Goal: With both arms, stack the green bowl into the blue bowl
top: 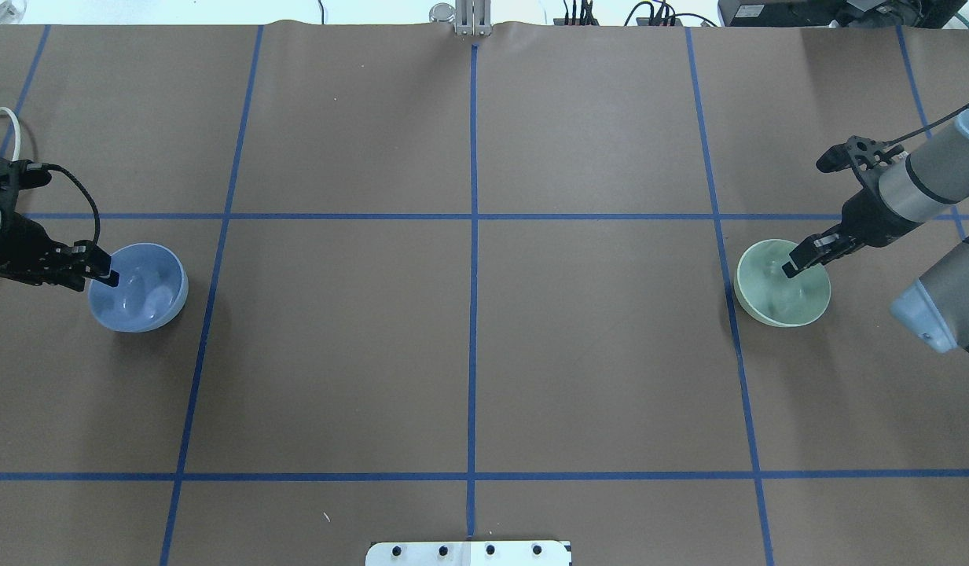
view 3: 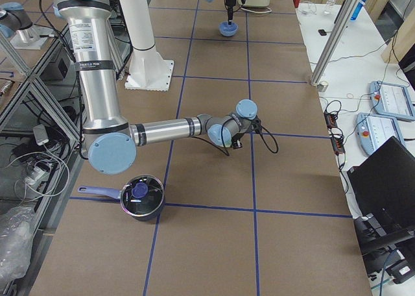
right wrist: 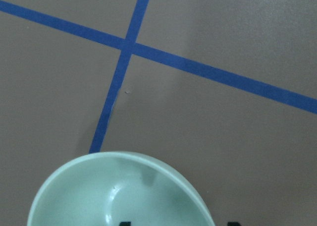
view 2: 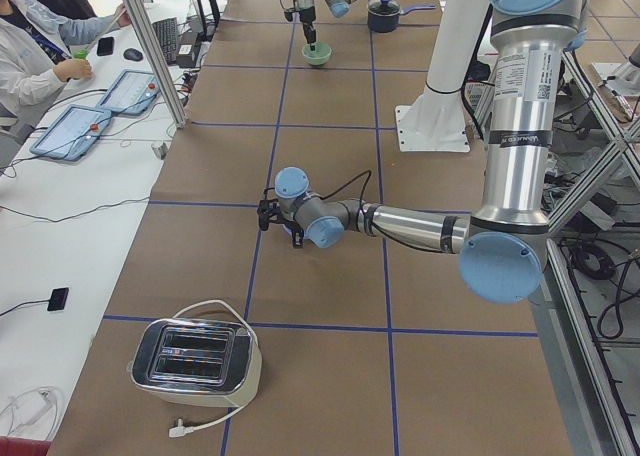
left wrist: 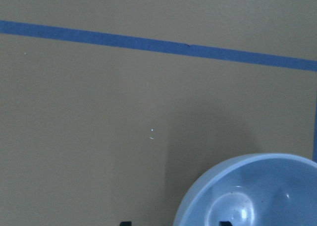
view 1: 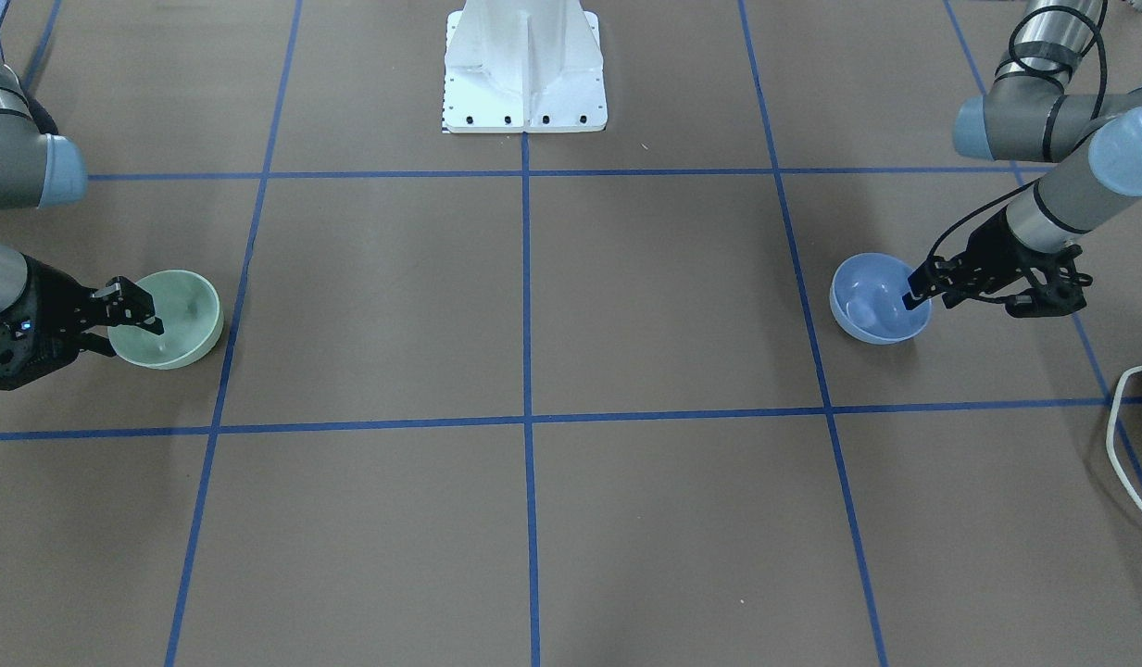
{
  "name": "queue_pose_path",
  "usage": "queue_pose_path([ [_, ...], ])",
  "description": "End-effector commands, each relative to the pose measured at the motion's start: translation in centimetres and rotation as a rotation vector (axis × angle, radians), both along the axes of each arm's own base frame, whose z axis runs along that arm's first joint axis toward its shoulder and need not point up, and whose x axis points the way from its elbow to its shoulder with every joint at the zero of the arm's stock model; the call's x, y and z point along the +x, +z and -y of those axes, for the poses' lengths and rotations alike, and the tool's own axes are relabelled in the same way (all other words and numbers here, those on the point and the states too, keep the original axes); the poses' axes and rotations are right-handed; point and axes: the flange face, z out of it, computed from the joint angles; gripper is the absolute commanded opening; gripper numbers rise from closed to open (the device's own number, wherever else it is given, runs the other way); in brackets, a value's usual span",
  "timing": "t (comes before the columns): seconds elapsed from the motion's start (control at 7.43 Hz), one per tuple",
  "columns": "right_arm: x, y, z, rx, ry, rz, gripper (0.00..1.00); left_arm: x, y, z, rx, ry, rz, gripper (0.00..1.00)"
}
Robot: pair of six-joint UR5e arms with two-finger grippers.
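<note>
Mint green and empty, the green bowl [top: 783,303] sits upright on the brown table [top: 468,354] at the robot's right end, just outside a blue tape line [top: 473,236] of the grid. The blue bowl [top: 142,303], also empty and upright, sits at the opposite end, well apart from it.

The right gripper [top: 800,258] reaches down at the green bowl's rim with its fingers spread, one inside the bowl and one outside the wall, not yet closed on it. The left gripper [top: 99,267] stands the same way over the blue bowl's rim, fingers parted on either side of the wall.

Between the two bowls lies a wide stretch of bare table, with only the white pedestal [view 1: 524,69] at the robot's edge.

Only the side views show the table's far ends. A toaster [view 2: 195,361] stands beyond the blue bowl, and a dark lidded pot [view 3: 141,197] beyond the green one. In each side view the near arm's wrist hides the near bowl. The wrist cameras show each bowl's rim passing between two dark fingertips at the bottom edge.
</note>
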Motion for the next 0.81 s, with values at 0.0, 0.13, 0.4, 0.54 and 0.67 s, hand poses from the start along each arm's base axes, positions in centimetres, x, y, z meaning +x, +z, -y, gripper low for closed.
queue_pose_path([
  [0.0,0.08,0.17,-0.03,0.003,-0.002,-0.002,0.33,0.07,-0.2,0.0,-0.014,-0.011,-0.003,0.34],
  [0.13,0.15,0.41,-0.11,0.002,-0.002,-0.004,0.22,0.7,-0.51,-0.34,-0.03,-0.025,-0.018,0.24],
  [0.4,0.05,0.0,0.02,0.008,-0.003,0.0,0.05,0.65,-0.92,-0.44,-0.023,-0.038,-0.041,0.15],
  [0.54,0.14,-0.09,0.05,0.01,-0.002,0.002,0.0,0.66,-1.11,-0.48,-0.02,-0.036,-0.046,0.12],
  [0.67,0.13,-0.1,0.04,0.01,-0.003,0.003,0.0,0.64,-1.1,-0.45,-0.02,-0.039,-0.044,0.11],
])
